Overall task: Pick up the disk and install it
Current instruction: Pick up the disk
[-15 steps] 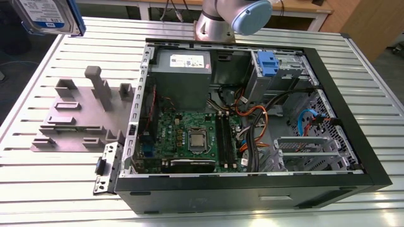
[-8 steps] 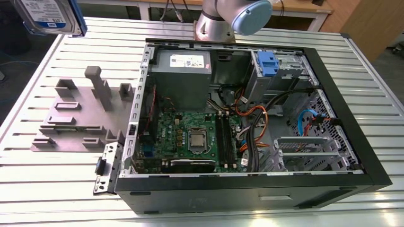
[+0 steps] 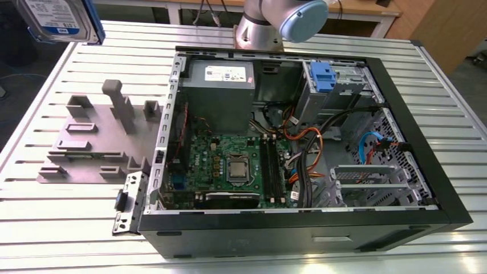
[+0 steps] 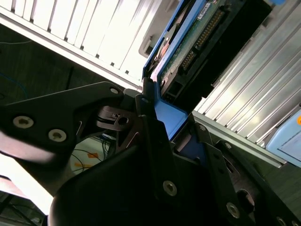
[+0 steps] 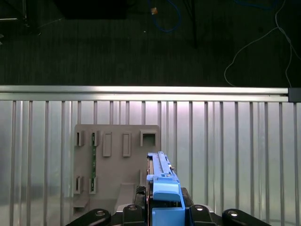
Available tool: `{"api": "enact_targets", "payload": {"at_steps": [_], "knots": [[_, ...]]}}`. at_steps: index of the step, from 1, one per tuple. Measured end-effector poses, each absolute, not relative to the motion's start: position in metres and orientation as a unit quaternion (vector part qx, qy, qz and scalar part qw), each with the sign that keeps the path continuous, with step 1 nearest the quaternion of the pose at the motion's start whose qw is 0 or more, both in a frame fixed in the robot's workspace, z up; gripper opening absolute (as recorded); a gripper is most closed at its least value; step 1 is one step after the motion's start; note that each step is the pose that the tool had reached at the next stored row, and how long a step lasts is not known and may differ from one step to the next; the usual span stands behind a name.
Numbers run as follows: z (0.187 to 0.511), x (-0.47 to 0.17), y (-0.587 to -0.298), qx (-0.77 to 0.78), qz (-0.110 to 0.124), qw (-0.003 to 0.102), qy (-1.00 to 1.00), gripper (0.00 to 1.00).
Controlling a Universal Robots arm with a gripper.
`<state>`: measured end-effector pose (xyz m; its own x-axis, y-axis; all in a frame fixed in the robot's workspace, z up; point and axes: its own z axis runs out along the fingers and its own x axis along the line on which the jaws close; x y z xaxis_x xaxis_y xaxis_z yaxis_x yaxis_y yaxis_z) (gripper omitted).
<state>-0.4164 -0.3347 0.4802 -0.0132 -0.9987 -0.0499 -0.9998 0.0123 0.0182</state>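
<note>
In the exterior view, the disk [image 3: 59, 20] hangs high at the exterior view's left, far side, with its label facing the camera. It is well clear of the slatted surface [image 3: 45, 228] and apart from the open computer case [image 3: 304, 225], whose drive bay [image 3: 343, 85] sits toward the exterior view's right. That height probably gives room to pass over the case wall.

In the second wrist view, the tool [image 4: 167, 120] is clamped on the disk's blue carrier frame, an edge hold that spares the exposed circuit board.

In the first wrist view, the disk stands edge-on above the grey holder rack [image 5: 117, 155].
</note>
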Motion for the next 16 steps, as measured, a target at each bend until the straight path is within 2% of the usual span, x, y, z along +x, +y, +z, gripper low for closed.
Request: {"api": "enact_targets", "payload": {"at_steps": [16], "knots": [[0.48, -0.416, -0.346, -0.702, 0.024, 0.011, 0.711, 0.36]]}}
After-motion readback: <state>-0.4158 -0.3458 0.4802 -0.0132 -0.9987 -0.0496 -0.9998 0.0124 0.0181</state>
